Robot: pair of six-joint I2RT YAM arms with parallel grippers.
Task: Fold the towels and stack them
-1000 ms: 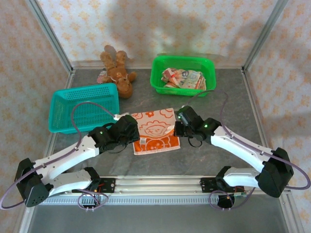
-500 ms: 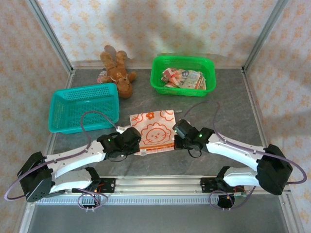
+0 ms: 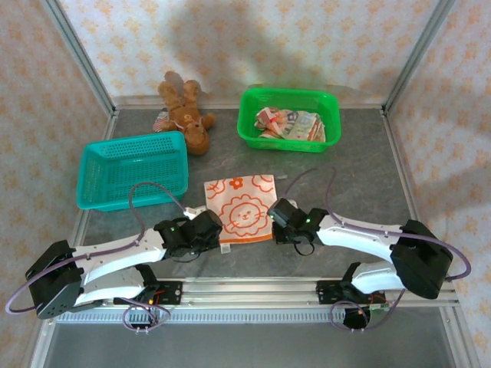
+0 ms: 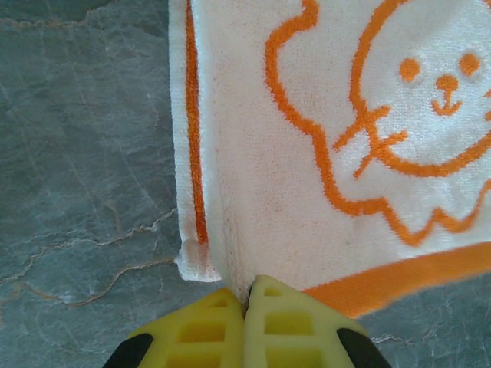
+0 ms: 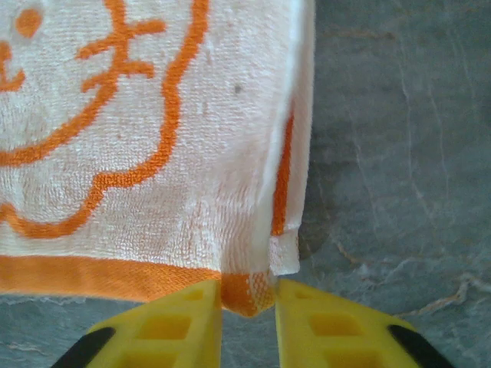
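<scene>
Towel (image 3: 240,208) lies folded by table's (image 3: 360,176) near edge. Left gripper (image 4: 247,290) all but closed on near-left corner; right gripper (image 5: 248,291) parted around near-right corner. Both to be closed again on the corners, adjusting the towel, then opened to let go.

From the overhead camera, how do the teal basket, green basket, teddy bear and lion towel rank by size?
Teal basket and green basket: about alike, teal nearer the camera, so unranked.
Then lion towel.
Smallest: teddy bear.
</scene>
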